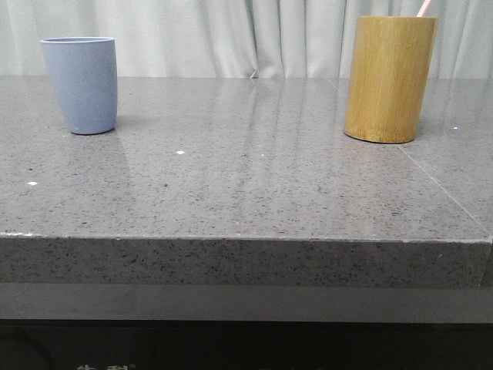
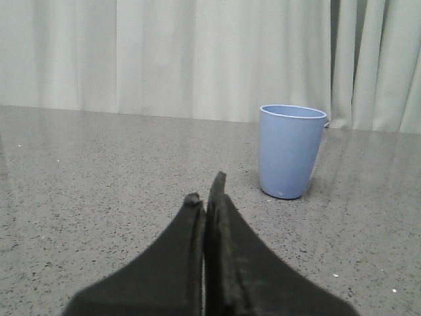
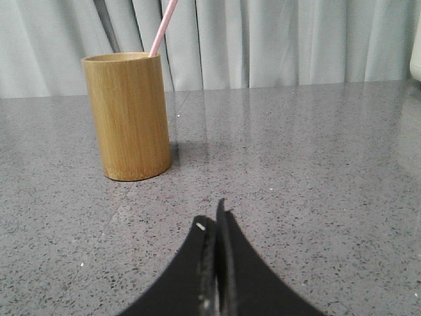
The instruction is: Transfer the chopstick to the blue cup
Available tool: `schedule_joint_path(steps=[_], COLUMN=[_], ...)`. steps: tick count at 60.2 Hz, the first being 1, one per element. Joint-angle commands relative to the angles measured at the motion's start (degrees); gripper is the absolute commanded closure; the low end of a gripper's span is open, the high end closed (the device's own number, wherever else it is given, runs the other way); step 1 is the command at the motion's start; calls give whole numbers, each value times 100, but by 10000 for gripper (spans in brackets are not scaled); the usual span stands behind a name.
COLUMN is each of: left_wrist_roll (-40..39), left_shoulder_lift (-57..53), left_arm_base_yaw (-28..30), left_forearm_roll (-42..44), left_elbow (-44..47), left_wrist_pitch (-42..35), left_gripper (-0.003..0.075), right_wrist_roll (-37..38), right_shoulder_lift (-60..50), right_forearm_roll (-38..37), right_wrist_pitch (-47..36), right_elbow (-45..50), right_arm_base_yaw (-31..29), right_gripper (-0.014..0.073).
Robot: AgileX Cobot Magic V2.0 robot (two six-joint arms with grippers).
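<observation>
The blue cup (image 1: 81,83) stands upright at the far left of the grey table; it also shows in the left wrist view (image 2: 289,151). A pale pink chopstick (image 1: 424,8) pokes out of the tall bamboo cylinder (image 1: 389,79) at the far right; only its top end shows, also in the right wrist view (image 3: 162,26). My left gripper (image 2: 208,187) is shut and empty, low over the table, short of the blue cup. My right gripper (image 3: 214,214) is shut and empty, short of the bamboo cylinder (image 3: 128,116). Neither gripper shows in the front view.
The speckled grey table (image 1: 246,177) ends at a front edge near the camera. A pale curtain (image 1: 254,35) hangs behind the table. A white object's edge (image 3: 416,52) shows at the side of the right wrist view.
</observation>
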Motion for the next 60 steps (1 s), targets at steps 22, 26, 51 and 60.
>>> schedule_joint_path(steps=[22,26,51,60], left_wrist_roll=[-17,-17,-28,-28], left_shoulder_lift=[-143,-143,-143,-132], left_arm_base_yaw=[16,16,16,16], left_forearm_roll=[-44,-44,-158,-222], left_elbow=[52,52,-1,-487], left_wrist_pitch=[-461,-461,-717,-563], left_gripper=[739,739,739,739], right_wrist_roll=[-41,-41,-36,-36], right_shoulder_lift=[-119,-119,-119,-119], right_forearm_roll=[-5,-5,14,127], right_wrist_pitch=[-515,-515,-654,-448], right_elbow=[-28,-28,-60,-477], right_arm_base_yaw=[-36,-36,-36,-36], right_gripper=[662,662,662,662])
